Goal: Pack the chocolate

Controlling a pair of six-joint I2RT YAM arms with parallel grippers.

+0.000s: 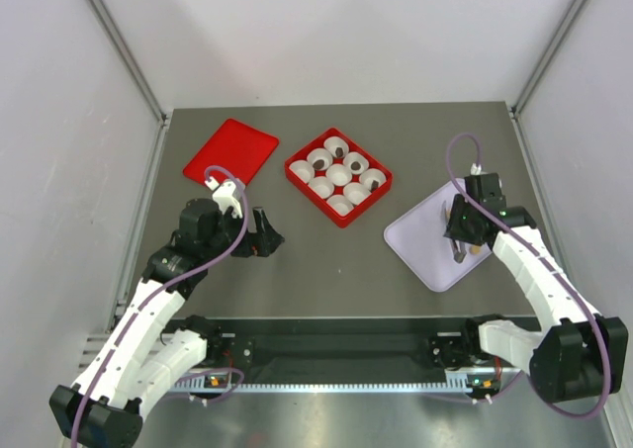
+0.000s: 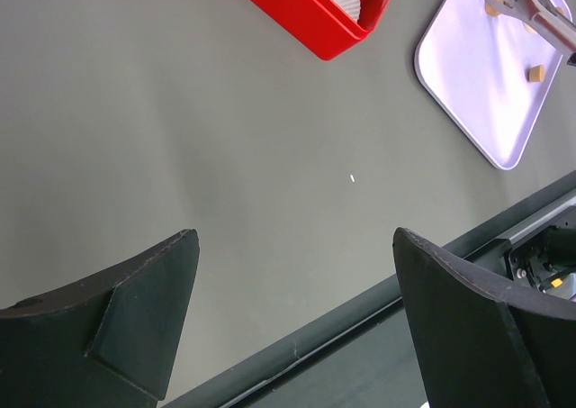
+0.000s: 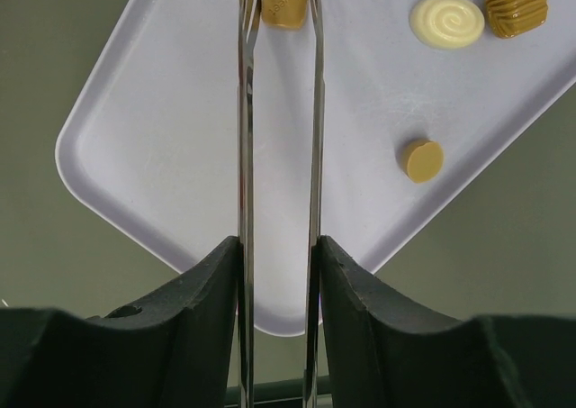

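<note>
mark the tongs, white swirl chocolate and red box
tongs (image 3: 244, 156), right wrist view, left arm, midway along
white swirl chocolate (image 3: 447, 21), right wrist view, centre
red box (image 1: 309, 193), top view, near-left wall

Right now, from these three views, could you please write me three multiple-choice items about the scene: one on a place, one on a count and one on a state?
1. Where does the lavender tray lie, relative to the red box?
A. to its left
B. to its right
C. inside it

2. How many white paper cups sit in the red box?
A. four
B. six
C. nine

3. How do the jaws of the left gripper stand?
A. open, holding nothing
B. shut on a paper cup
C. shut tight, holding nothing

Answers:
1. B, since the top view shows the tray apart from the box, on its right.
2. C, since the cups fill three rows of three.
3. A, since the left wrist view shows only bare table between wide jaws.
</note>
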